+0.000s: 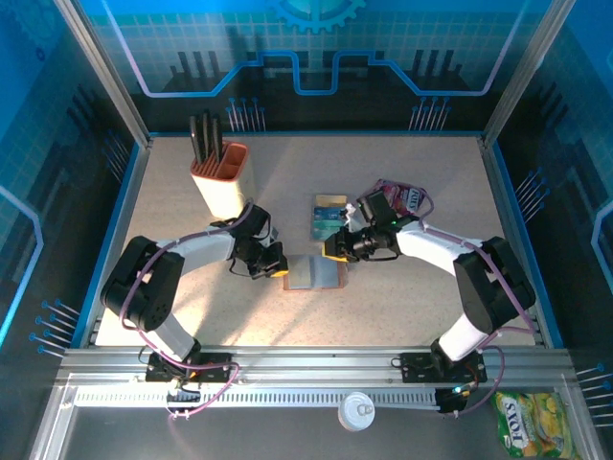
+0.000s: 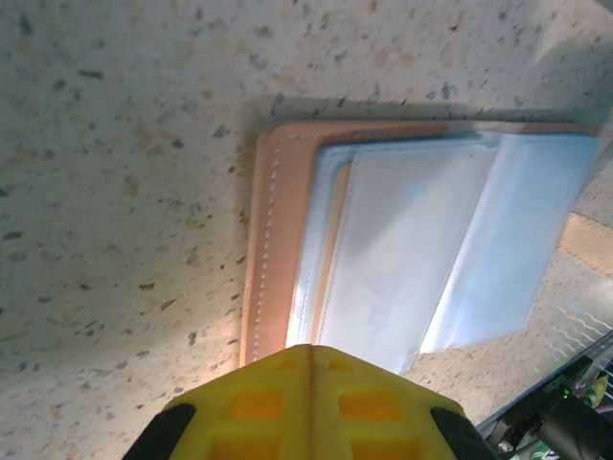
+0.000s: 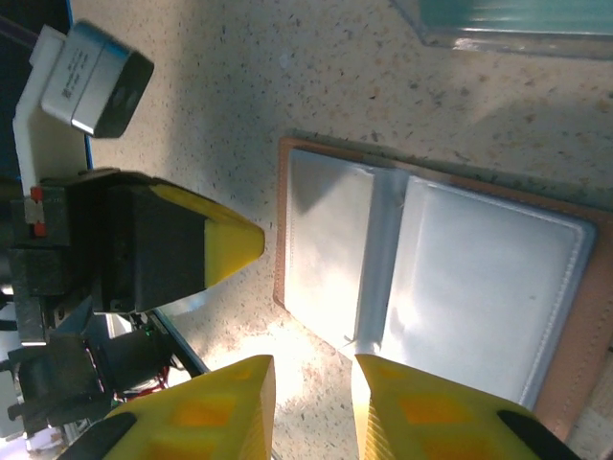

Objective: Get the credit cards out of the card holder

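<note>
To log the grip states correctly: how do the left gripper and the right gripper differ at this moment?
The left gripper has its fingers pressed together; the right gripper shows a gap between its fingers, nothing in it. The left gripper is at the left edge of the card holder; the right gripper is near its far right corner. Both have yellow fingertips and sit low by the open card holder.

Bright, uneven light from above whitens the speckled surface; the walls glow blue and dimmer. The arms cast soft shadows. In both wrist views glare washes out the glossy pockets of the holder, and the camera's own yellow fingertips sit blurred, too close for focus.
</note>
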